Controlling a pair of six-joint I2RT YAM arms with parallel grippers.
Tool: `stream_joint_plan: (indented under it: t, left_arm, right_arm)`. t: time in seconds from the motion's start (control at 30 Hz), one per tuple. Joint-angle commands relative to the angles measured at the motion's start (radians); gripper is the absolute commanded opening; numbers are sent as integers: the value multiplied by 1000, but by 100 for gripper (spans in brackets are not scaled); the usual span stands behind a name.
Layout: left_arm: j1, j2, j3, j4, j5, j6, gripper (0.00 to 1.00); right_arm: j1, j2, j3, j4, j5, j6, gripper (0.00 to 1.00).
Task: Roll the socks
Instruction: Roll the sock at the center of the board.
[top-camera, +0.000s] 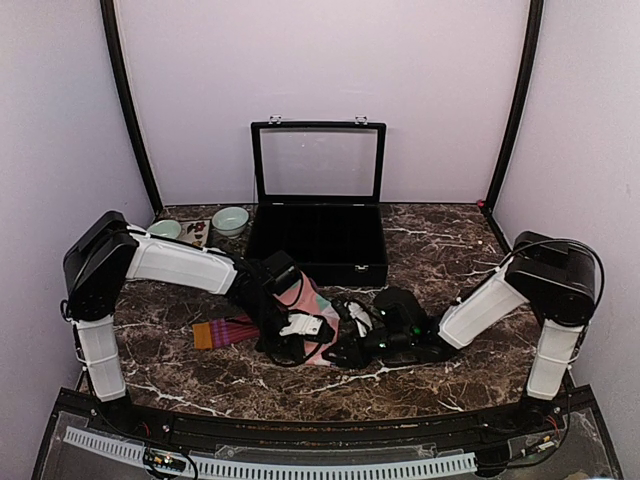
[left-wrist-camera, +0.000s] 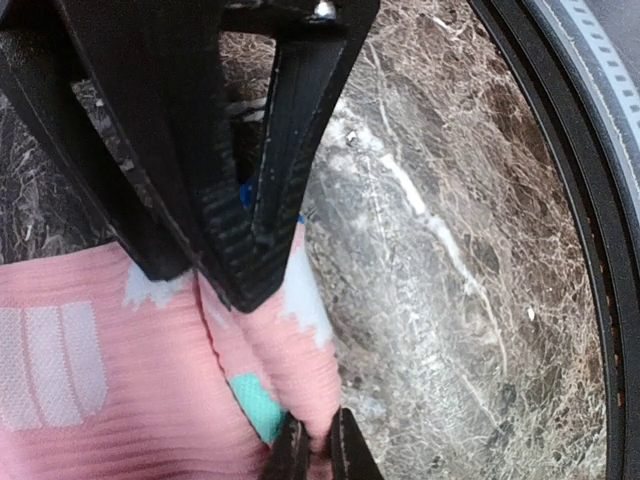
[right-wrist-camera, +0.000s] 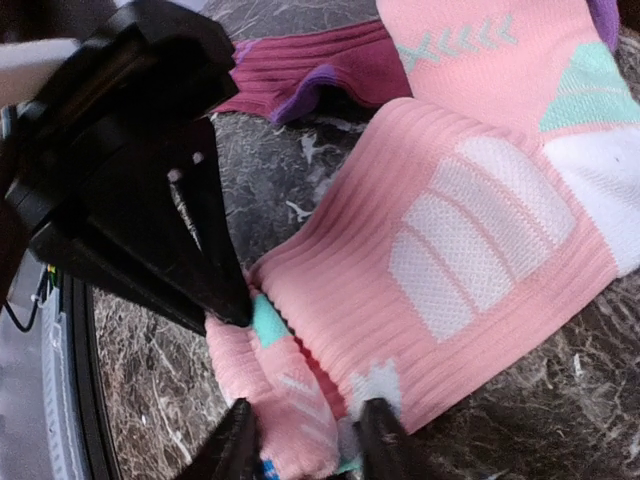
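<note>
Since both my arms meet low at the near middle of the dark marbled stone desk (top-camera: 450, 250), in front of the open black case with a clear hinged lid (top-camera: 318, 240), I judge the rolling barely begun. The salmon-pink sock (right-wrist-camera: 480, 230) of ribbed fabric, with mint and white patches, lies flat there across the maroon sock (right-wrist-camera: 300, 70) with purple stripes, whose orange cuff points left. Only one end of the pink one is turned up into a small fold. My left pincer (left-wrist-camera: 318, 450) is closed tight on the edge of that fold. My right pincer (right-wrist-camera: 308, 440) stands partway apart astride the same fold, and whether its fingers press the cloth I cannot tell. To do this well, I should hold the left grip firm as an anchor, take a fresh bite with the right close beside it, and turn the fold evenly across the sock's width so the roll comes tight and square.
</note>
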Motion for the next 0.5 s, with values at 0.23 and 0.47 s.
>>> stream_joint_plan:
  t: [0.23, 0.47]
  left_arm:
    - [10, 170, 93, -301, 23, 27, 4]
    - [11, 202, 106, -331, 19, 41, 4]
  right_arm:
    - [4, -193, -108, -191, 296, -67, 99]
    - [152, -418, -130, -313, 816, -138, 100]
